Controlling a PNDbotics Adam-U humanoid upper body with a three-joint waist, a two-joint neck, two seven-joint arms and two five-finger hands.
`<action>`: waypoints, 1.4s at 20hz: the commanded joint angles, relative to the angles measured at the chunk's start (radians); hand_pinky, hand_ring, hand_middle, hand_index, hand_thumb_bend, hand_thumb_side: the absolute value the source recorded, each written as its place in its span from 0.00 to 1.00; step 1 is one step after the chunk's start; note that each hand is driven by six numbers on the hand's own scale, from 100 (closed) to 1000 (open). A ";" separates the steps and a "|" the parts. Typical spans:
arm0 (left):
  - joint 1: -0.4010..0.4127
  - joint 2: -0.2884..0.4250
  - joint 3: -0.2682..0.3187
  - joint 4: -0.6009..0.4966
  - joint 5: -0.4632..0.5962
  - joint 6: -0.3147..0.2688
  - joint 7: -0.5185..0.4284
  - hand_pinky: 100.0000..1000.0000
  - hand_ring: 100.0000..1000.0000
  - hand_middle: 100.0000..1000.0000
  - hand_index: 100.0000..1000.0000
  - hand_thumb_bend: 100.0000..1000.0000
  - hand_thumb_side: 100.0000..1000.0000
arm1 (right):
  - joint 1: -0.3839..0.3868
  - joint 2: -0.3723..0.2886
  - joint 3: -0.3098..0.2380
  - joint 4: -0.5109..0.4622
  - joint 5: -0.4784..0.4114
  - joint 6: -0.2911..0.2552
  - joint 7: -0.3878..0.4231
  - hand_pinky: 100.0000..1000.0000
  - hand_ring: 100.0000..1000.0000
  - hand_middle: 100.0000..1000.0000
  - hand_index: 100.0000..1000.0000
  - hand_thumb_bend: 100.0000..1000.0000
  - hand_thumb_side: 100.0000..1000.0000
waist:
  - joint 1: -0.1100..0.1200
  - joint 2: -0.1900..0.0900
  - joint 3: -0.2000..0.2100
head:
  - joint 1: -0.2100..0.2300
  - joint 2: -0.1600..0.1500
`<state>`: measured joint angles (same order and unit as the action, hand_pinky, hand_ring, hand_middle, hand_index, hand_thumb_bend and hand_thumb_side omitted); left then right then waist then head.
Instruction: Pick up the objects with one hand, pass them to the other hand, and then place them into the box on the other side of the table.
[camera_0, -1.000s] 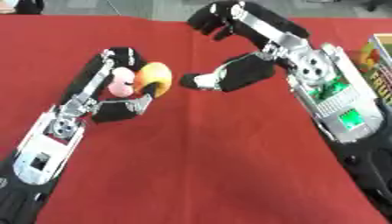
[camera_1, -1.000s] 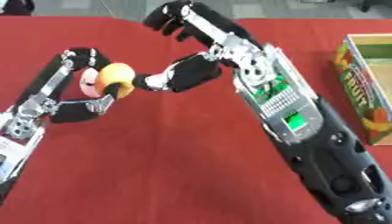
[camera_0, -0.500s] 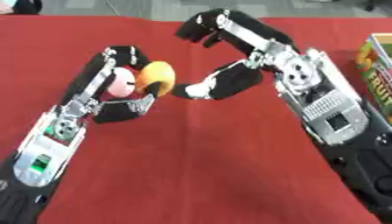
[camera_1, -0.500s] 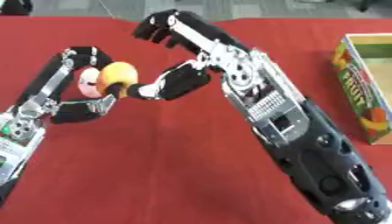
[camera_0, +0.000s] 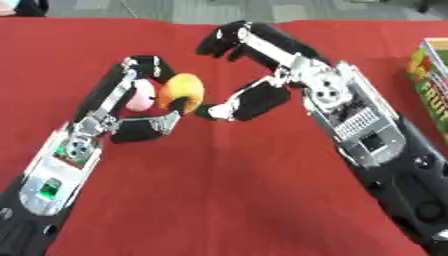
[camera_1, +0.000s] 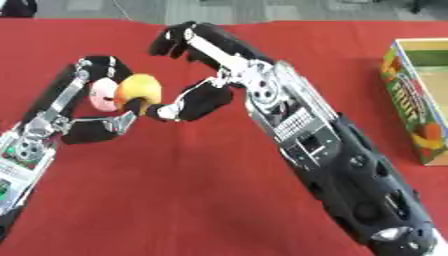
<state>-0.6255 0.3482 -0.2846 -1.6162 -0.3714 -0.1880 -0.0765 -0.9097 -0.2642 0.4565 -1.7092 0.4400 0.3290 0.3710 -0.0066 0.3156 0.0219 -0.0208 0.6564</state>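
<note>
A rounded yellow-orange fruit (camera_0: 181, 90) with a round pink object beside it sits in the left hand (camera_0: 131, 107), fingers curled around it. The right hand (camera_0: 254, 75) is spread wide, its thumb close to the fruit. The red cloth (camera_0: 219, 190) is matte. The right eye view shows more of the cardboard box (camera_1: 418, 107).

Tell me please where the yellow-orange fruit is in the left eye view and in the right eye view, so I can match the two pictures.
Left eye view: the yellow-orange fruit sits upper left of centre, in the left hand.
Right eye view: it lies further left, near the upper left.
Shared landmark: the right hand, whose thumb is close to the fruit in both views.
</note>
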 joint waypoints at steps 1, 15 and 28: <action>-0.017 0.001 0.001 -0.033 -0.006 -0.006 0.000 0.66 0.63 0.52 0.45 0.02 0.07 | -0.022 0.005 -0.004 0.001 0.018 0.001 0.001 0.77 0.78 0.70 0.74 0.51 0.07 | -0.005 -0.071 0.003 | -0.006 -0.012; -0.010 -0.002 -0.005 -0.055 -0.006 -0.047 0.001 0.66 0.63 0.52 0.45 0.01 0.08 | -0.029 0.014 0.001 0.016 0.022 0.024 0.017 0.76 0.77 0.69 0.73 0.38 0.01 | -0.007 -0.064 0.009 | -0.014 -0.017; -0.011 -0.006 -0.010 -0.060 0.010 -0.074 0.005 0.67 0.63 0.52 0.45 0.02 0.08 | -0.029 0.017 -0.002 0.026 -0.038 0.048 0.025 0.74 0.77 0.60 0.66 0.25 0.00 | -0.007 -0.058 0.010 | -0.017 -0.016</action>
<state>-0.6241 0.3410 -0.2933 -1.6520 -0.3676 -0.2544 -0.0719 -0.9181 -0.2478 0.4634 -1.6763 0.4118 0.3728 0.3984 -0.0066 0.3162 0.0312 -0.0341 0.6476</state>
